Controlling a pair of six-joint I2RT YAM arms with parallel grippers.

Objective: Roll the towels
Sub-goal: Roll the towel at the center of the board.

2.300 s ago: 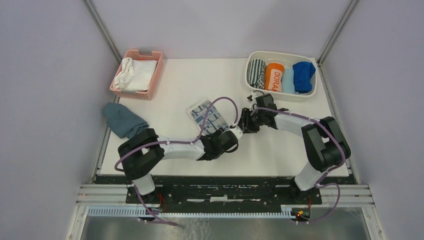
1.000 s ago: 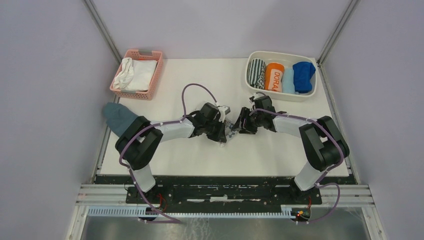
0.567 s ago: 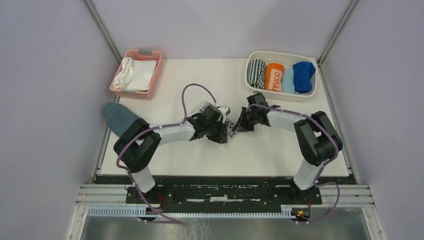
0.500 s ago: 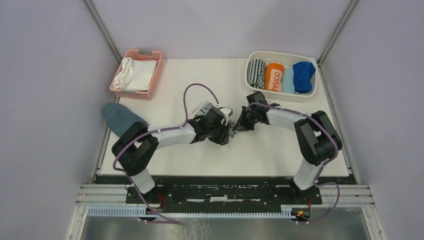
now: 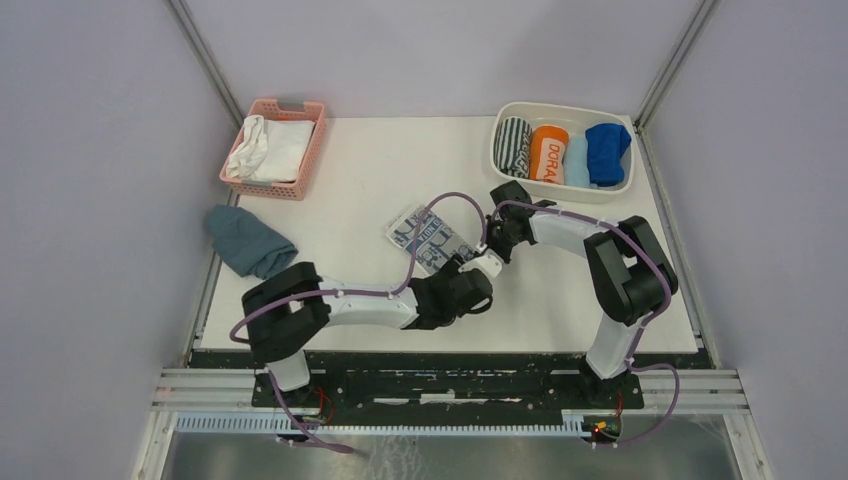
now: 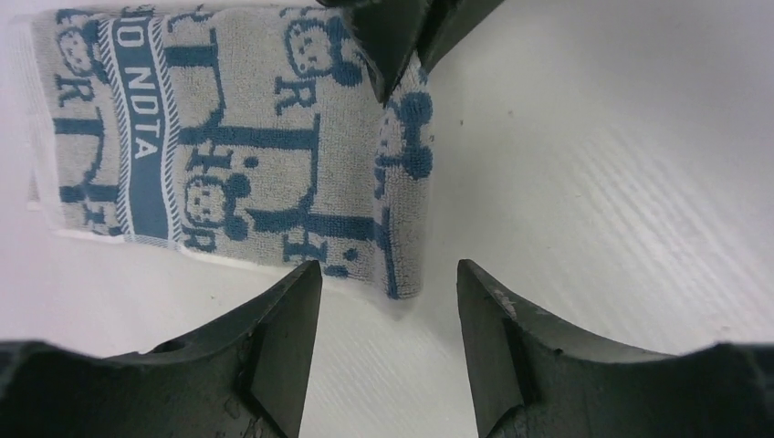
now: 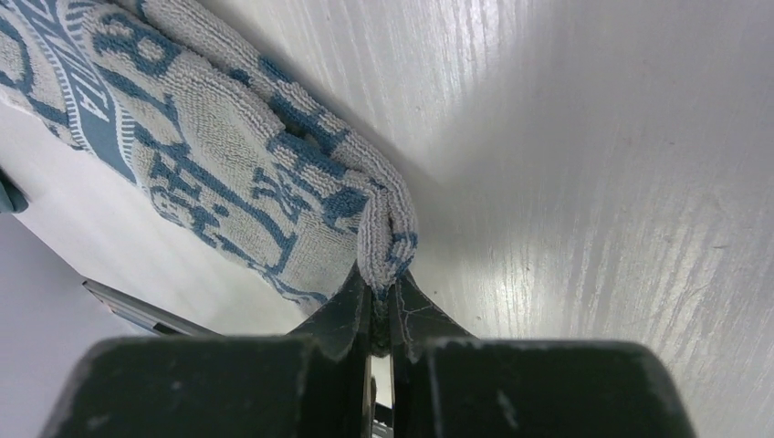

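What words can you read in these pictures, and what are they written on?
"DORA": on the orange rolled cloth in the white bin.
"IO NDTA": sideways on the patterned towel, along its dark blue band; the picture's edge may cut it off.
"R" and "T": big loose letters printed across that towel.
Right wrist view: the band's lettering is too slanted to read.

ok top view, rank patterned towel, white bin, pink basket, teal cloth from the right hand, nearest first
1. patterned towel, in the right hand
2. white bin, far right
3. pink basket, teal-grey cloth, both left: too close to call
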